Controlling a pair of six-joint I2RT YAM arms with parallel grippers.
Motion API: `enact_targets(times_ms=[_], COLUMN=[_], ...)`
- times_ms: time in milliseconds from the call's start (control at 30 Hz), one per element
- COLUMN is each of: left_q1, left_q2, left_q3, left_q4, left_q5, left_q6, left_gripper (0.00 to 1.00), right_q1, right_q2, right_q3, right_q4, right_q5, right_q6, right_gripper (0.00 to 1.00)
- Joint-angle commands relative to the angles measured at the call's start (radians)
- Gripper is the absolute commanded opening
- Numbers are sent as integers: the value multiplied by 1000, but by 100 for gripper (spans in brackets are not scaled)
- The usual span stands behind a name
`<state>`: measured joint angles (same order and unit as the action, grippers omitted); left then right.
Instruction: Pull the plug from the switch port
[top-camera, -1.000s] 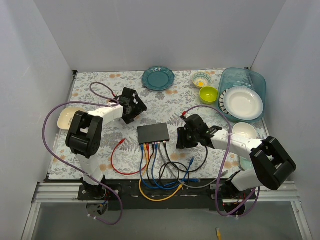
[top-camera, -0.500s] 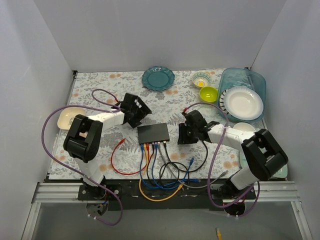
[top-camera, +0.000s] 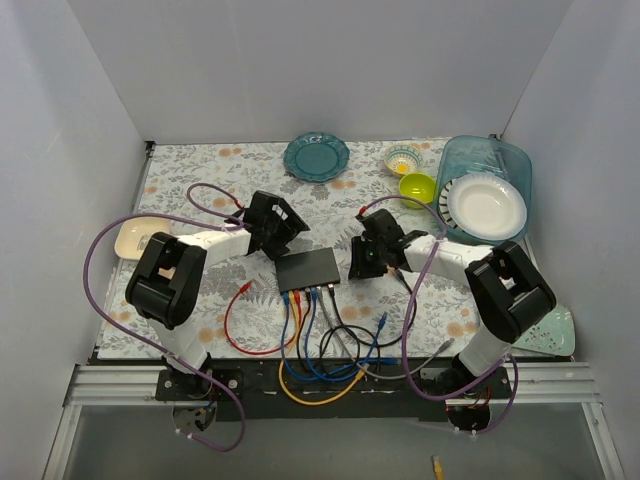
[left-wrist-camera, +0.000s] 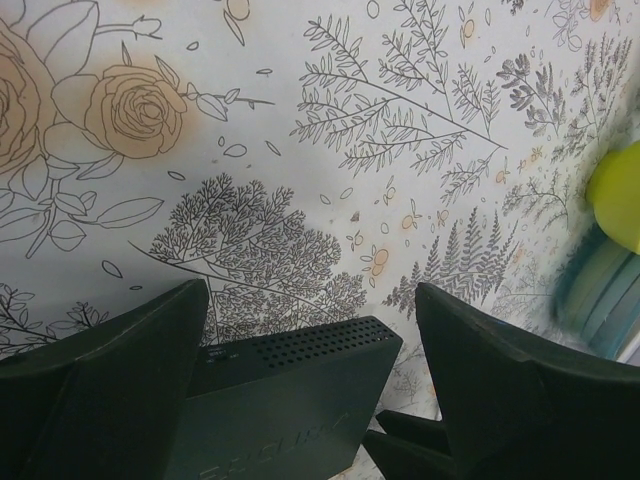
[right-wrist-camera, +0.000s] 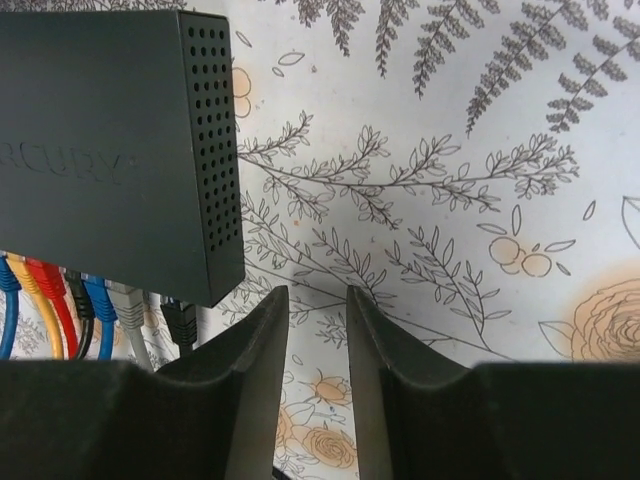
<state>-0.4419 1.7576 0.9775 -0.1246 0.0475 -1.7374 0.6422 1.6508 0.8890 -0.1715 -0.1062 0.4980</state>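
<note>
The black switch box (top-camera: 308, 267) lies flat mid-table, its row of sockets on the near edge. Blue, yellow, red, black and grey plugs sit in it, and their cables (top-camera: 322, 340) trail toward me. My left gripper (top-camera: 284, 238) is wide open at the switch's far left corner. In the left wrist view (left-wrist-camera: 310, 295) the box (left-wrist-camera: 290, 400) sits between the jaws, untouched. My right gripper (top-camera: 362, 262) is just off the switch's right end. In the right wrist view (right-wrist-camera: 317, 295) its jaws stand a narrow gap apart, empty, beside the box (right-wrist-camera: 100, 150) and the end black plug (right-wrist-camera: 180, 322).
A teal plate (top-camera: 316, 157), a small patterned bowl (top-camera: 402, 158) and a green bowl (top-camera: 417, 188) stand at the back. A clear tub (top-camera: 520, 165) with a white plate is back right. A cream dish (top-camera: 130, 235) is at left. A loose red cable (top-camera: 240, 320) lies front left.
Both grippers have closed in on the switch. The left came right and nearer to its far left corner. The right moved a little farther back, by its right end.
</note>
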Motion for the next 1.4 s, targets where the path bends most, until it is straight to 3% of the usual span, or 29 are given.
enact_targets(times_ms=[0, 100, 433, 800, 1000, 1133, 1200, 1300, 1333, 1367], left_q1=[-26, -26, -26, -26, -23, -17, -17, -17, -17, -17], left_q2=[-1, 0, 25, 8, -24, -121, -171, -214, -216, -219], left_q3=[-69, -47, -48, -40, 4, 64, 87, 135, 138, 129], left_q4=[-207, -211, -219, -231, -253, -308, -332, -368, -363, -327], left_q5=[0, -14, 8, 11, -34, -181, -251, -245, -171, -120], left_q6=[13, 42, 53, 75, 102, 105, 93, 93, 96, 129], left_gripper=[86, 86, 86, 86, 86, 87, 87, 86, 84, 65], right_q1=[7, 34, 117, 62, 45, 39, 39, 39, 39, 37], right_q2=[-103, -181, -56, 144, 112, 18, -29, -68, -72, -80], right_q3=[-25, -84, -44, 139, 140, 78, 30, -30, -39, -50], right_q4=[-28, 0, 35, -8, -46, -51, -39, -4, 32, 49], right_q5=[-21, -79, -122, -75, -21, 2, -4, -41, -56, -75], right_q6=[-4, -15, 10, 2, -13, -10, -1, 31, 40, 60], right_gripper=[37, 35, 27, 26, 26, 38, 50, 59, 59, 59])
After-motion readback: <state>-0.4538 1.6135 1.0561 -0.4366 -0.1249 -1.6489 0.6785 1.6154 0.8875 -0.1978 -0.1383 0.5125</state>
